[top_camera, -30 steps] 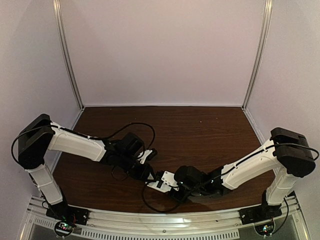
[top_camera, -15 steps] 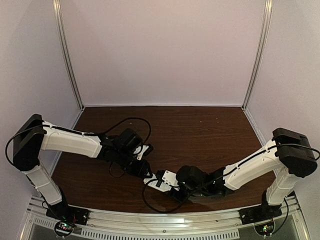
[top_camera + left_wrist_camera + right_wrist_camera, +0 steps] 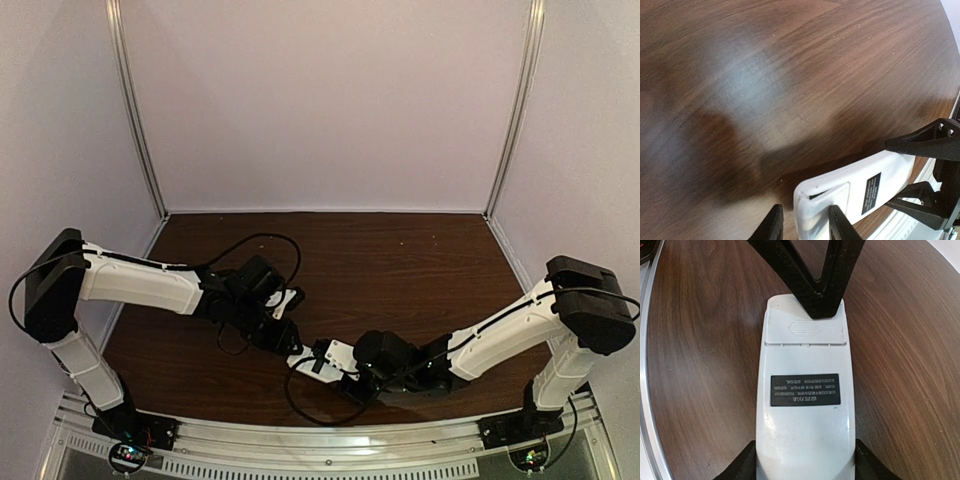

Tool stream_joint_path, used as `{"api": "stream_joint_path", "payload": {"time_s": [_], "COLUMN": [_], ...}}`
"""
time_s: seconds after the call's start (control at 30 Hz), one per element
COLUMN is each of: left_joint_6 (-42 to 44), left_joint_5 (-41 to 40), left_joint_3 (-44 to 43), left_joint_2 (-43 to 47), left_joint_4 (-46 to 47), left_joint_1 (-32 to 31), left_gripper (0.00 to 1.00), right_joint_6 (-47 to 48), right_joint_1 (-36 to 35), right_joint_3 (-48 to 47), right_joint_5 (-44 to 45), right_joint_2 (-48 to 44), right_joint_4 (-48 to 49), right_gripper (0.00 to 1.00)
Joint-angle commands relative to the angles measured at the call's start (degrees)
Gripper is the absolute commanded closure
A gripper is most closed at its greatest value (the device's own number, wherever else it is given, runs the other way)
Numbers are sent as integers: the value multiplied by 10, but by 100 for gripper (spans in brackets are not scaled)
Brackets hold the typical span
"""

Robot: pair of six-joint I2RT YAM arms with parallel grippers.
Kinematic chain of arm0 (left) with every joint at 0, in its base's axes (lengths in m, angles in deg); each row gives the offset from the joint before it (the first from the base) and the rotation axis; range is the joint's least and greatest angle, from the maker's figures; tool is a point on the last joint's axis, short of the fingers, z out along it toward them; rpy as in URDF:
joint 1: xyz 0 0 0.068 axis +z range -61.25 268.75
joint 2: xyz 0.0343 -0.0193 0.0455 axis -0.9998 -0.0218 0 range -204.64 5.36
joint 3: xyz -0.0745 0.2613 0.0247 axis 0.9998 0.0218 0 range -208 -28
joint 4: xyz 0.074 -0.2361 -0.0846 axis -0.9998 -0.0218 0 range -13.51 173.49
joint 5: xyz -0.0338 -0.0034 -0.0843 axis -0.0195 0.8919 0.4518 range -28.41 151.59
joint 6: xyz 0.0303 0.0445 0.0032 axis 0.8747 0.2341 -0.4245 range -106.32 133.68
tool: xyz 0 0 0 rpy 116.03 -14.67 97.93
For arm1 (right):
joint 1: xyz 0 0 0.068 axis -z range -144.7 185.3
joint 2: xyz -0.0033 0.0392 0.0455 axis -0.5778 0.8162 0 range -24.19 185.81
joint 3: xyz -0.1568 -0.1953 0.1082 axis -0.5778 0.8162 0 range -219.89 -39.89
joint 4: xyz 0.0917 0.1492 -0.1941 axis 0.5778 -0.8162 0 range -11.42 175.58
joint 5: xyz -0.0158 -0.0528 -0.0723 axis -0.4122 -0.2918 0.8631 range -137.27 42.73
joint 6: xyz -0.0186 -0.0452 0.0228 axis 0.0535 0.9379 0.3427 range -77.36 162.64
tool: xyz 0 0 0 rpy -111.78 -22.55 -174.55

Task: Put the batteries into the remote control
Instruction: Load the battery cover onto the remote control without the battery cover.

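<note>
White rounded-rectangle remote control (image 3: 802,430) lies back-up, long axis left-right, cover end pointing left; right gripper (image 3: 804,465) clamps its right end, left gripper (image 3: 805,220) jaws slightly parted at the cover end.

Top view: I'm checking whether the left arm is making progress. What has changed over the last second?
The left arm moved slightly away from the near edge, keeping the left fingers at the remote control's cover end. Nothing was grasped or released. The right fingers stay clamped on the remote control's sides; it has not moved.
</note>
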Motion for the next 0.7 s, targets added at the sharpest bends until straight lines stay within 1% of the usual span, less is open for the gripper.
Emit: {"api": "stream_joint_path", "payload": {"time_s": [0.0,0.07,0.27,0.43,0.67], "left_joint_6": [7,6,4,6,8], "left_joint_5": [-9,-4,10,20,27], "left_joint_3": [7,17,43,57,54], "left_joint_2": [10,7,4,-13,-37], "left_joint_4": [-6,1,25,50,65], "left_joint_1": [3,4,3,4,3], "left_gripper": [72,76,78,83,83], "right_joint_6": [4,4,4,4,4], "right_joint_1": [-3,-3,-3,-4,-4], "right_joint_3": [-1,-8,-16,-20,-36], "right_joint_5": [15,14,12,7,-9], "right_joint_2": [-14,-7,3,10,27], "right_joint_4": [17,12,5,4,-8], "right_gripper": [100,100,100,100,100]}}
